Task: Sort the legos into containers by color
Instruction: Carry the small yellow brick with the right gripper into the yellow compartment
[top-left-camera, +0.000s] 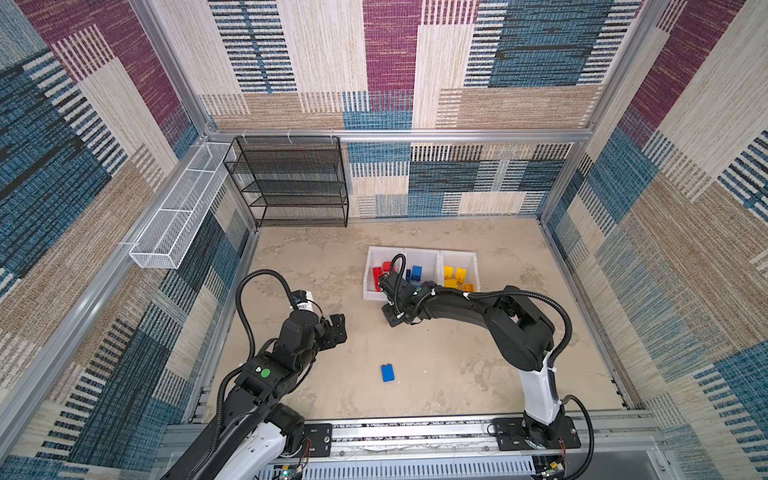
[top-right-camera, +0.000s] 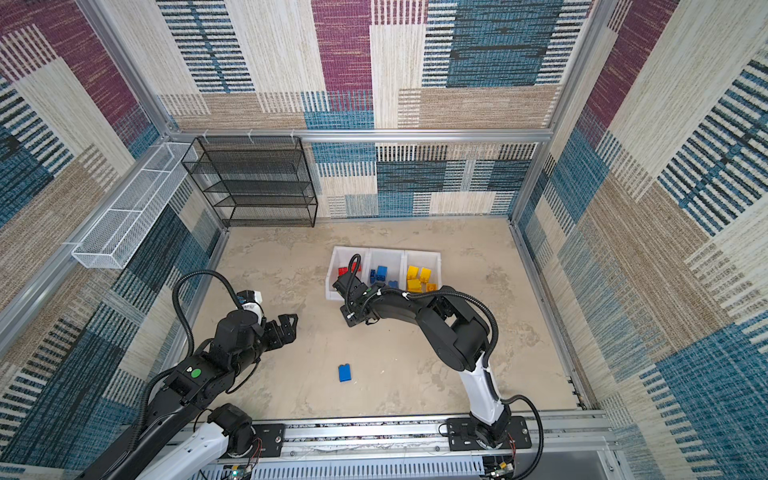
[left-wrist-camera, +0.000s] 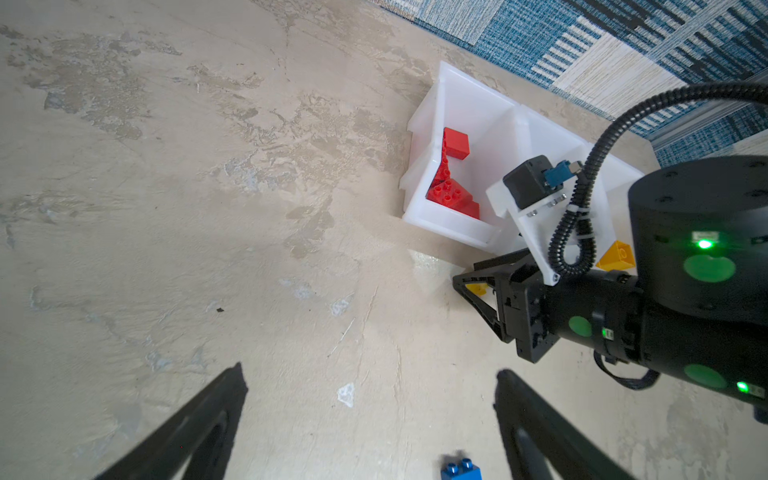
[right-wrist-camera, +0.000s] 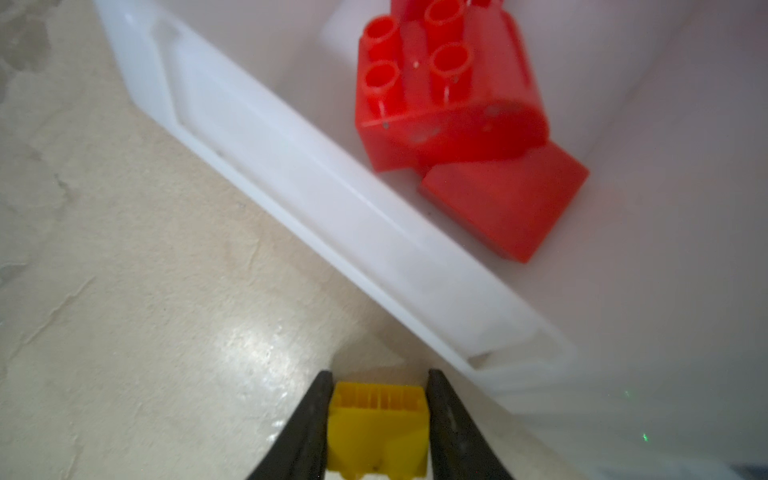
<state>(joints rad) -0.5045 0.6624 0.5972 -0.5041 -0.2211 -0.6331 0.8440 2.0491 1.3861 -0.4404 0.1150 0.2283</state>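
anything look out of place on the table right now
A blue brick lies alone on the table, away from the bins. The right pincer grips a yellow brick beside the red-brick bin.

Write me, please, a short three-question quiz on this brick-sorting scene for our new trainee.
1. True or false: the left gripper is shut on something.
2. Pick one: the held brick between the fingers of the right gripper is A red, B blue, C yellow.
3. Fill the gap: the loose brick lying alone on the table, outside the bins, is ____ in colour.

Key: 1 false, its jaws stand wide open over bare table; 2 C; 3 blue.
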